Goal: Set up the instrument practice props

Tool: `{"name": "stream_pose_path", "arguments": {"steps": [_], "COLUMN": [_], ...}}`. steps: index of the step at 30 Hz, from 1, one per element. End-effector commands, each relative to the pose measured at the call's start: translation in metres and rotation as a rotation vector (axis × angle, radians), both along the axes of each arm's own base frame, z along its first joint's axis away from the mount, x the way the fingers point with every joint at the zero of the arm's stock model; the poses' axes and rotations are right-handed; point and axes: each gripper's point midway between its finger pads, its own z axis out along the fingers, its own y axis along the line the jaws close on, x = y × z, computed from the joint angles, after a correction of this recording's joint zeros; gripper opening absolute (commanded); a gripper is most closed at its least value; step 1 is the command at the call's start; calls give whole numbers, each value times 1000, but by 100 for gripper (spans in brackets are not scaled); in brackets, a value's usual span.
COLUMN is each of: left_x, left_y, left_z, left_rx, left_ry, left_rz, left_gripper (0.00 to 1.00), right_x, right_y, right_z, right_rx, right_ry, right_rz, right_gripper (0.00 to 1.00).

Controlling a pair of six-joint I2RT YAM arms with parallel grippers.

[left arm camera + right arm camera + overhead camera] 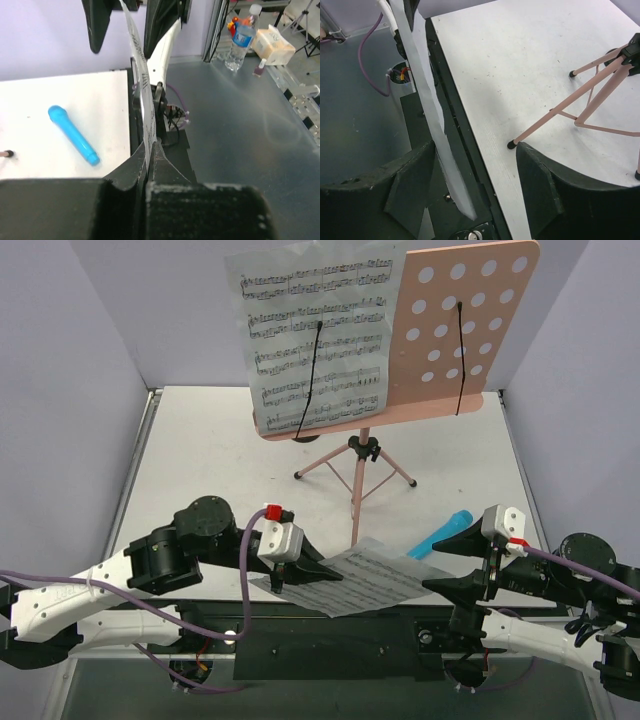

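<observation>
— What is the white table (200,460) carrying?
— The pink music stand (470,330) is standing at the far middle on its tripod legs (355,475), with its hole-punched desk facing the arms.
— And the music?
— One printed sheet (315,335) is leaning on the desk's left half, with a black wire holder (311,380) lying across it. The second sheet (365,578) is hanging over the table's near edge, between the two arms.
— Who is gripping it?
— The left gripper (149,150) is pinching its left edge, fingers together on the paper. The right gripper (475,190) is standing with its jaws apart; the paper's other end is passing between them, unclamped.
— Anything smaller?
— A blue tube (447,532) is lying on the table just beyond the right gripper.
</observation>
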Motion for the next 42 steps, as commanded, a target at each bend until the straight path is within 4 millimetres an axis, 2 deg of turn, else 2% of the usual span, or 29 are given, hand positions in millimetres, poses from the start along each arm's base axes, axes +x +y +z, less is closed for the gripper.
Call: {"name": "stream_pose_path", "arguments": {"steps": [1, 5, 6, 7, 8, 9, 10, 11, 12, 15, 22, 25, 27, 28, 29, 30, 32, 39, 40, 41, 42], "left_x": [4, 22, 27, 32, 35, 39, 42, 43, 46, 51, 58, 67, 77, 80, 83, 88, 99, 121, 125, 127, 131], "left_y": [1, 9, 9, 13, 14, 18, 20, 24, 26, 36, 44, 48, 49, 50, 48, 48, 45, 48, 43, 47, 38], "left_z": [26, 37, 42, 44, 50, 53, 59, 62, 67, 84, 110, 124, 132, 144, 142, 155, 161, 204, 204, 214, 212], "left_rx": [-101, -160, -184, -201, -233, -252, -281, -297, -315, -389, -488, -525, -515, -520, -489, -495, -459, -510, -504, -518, -501], "left_ry": [-8, -14, -10, -10, -6, -3, 2, 2, 4, 7, 29, 27, 5, -9, -39, -45, -89, -160, -165, -167, -169], "left_rz": [32, 151, 178, 214, 230, 257, 277, 290, 310, 351, 397, 454, 506, 523, 538, 562, 610, 734, 743, 755, 755], "left_gripper": [0, 0, 0, 0, 0, 0, 0, 0, 0, 0, 0, 0, 0, 0, 0, 0, 0, 0, 0, 0, 0], "right_x": [5, 5, 5, 6, 5, 5, 6, 8, 10, 12, 22, 39, 63, 69, 81, 88, 100, 117, 120, 121, 122], "right_y": [9, 14, 16, 20, 22, 27, 30, 31, 32, 34, 37, 29, 11, 4, -9, -16, -31, -57, -59, -58, -58], "right_z": [14, 18, 26, 23, 33, 26, 29, 36, 33, 39, 47, 51, 47, 50, 49, 48, 49, 92, 101, 107, 115], "right_rx": [94, 150, 193, 200, 258, 255, 289, 322, 327, 372, 427, 429, 389, 377, 352, 321, 266, 214, 210, 211, 213], "right_ry": [-1, 0, -5, -1, -11, -7, -20, -35, -38, -57, -86, -121, -157, -178, -183, -207, -228, -320, -355, -367, -394], "right_rz": [-24, -19, -18, -15, -10, 2, 2, -1, -9, -12, -53, -153, -314, -356, -457, -503, -603, -765, -778, -785, -784], "right_gripper": [61, 62, 61, 61, 62, 62, 62, 61, 62, 62, 61, 61, 61, 61, 61, 61, 61, 59, 59, 59, 59]}}
